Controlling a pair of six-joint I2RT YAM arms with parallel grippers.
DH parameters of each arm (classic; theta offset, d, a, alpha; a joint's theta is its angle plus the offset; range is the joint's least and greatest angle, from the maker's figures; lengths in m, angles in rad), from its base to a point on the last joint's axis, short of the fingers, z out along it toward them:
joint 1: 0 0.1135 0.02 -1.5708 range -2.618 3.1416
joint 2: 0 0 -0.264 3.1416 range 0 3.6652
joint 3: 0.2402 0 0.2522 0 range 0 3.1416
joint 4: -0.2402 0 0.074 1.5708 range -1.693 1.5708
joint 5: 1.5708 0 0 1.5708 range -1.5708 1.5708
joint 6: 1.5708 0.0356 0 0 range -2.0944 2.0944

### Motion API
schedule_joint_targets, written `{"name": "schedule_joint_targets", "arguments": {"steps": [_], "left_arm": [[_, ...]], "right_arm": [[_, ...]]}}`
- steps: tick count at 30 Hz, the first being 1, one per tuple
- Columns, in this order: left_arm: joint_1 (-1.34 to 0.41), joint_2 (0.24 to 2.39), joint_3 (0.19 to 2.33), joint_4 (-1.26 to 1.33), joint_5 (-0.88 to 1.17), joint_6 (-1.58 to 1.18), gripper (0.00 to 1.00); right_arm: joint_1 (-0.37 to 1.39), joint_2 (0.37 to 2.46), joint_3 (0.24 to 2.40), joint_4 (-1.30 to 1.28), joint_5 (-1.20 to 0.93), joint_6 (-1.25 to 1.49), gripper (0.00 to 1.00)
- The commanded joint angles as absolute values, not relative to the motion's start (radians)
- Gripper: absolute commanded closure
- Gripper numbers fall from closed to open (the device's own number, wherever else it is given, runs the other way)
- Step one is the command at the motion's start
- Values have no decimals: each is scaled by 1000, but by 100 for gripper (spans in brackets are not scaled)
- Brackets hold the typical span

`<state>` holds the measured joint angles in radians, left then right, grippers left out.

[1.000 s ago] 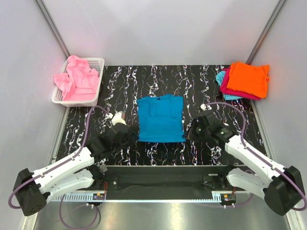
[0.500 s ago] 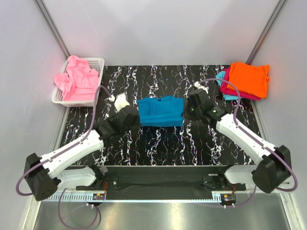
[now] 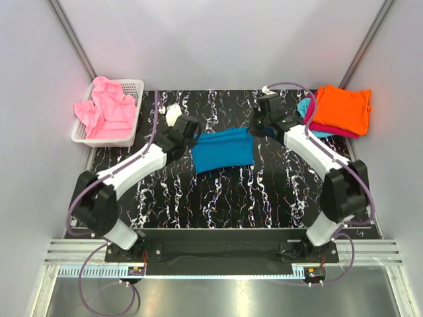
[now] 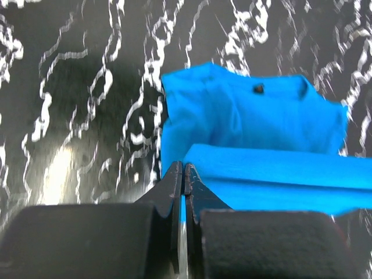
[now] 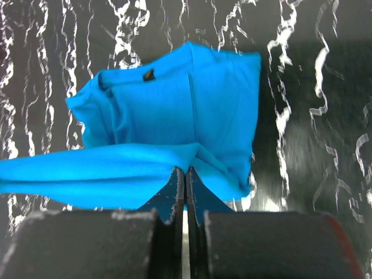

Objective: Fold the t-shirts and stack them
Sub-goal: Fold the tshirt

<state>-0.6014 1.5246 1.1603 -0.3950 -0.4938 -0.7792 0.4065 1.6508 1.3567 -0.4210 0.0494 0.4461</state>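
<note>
As left fingers (image 4: 174, 192) and right fingers (image 5: 176, 189) clamp its corners, the teal-blue t-shirt (image 3: 225, 150) stretches between.

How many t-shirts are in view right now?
5: teal-blue t-shirt mid-table, pink t-shirt in the basket, orange t-shirt atop magenta t-shirt and cyan t-shirt far right. The basket may hide more.

White arm shells (image 3: 132, 168), black joints (image 3: 96, 201) (thin purple cables (image 3: 291, 83)).

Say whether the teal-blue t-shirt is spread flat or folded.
Mid-fold: left gripper and right gripper hold the t-shirt by one edge, over its collar half.
</note>
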Motion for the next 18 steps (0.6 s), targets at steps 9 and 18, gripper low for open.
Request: {"name": "schedule_joint_targets", "arguments": {"steps": [9,18], "left_arm": [[-459,1836,1456,-334,-517,-606,100],[-397,2114,1687,-270,-379,-500,59]], "right_arm": [[310,2008,1658,-265,80,325,100],[287,2218,1842,-241,112,334,98]]}}
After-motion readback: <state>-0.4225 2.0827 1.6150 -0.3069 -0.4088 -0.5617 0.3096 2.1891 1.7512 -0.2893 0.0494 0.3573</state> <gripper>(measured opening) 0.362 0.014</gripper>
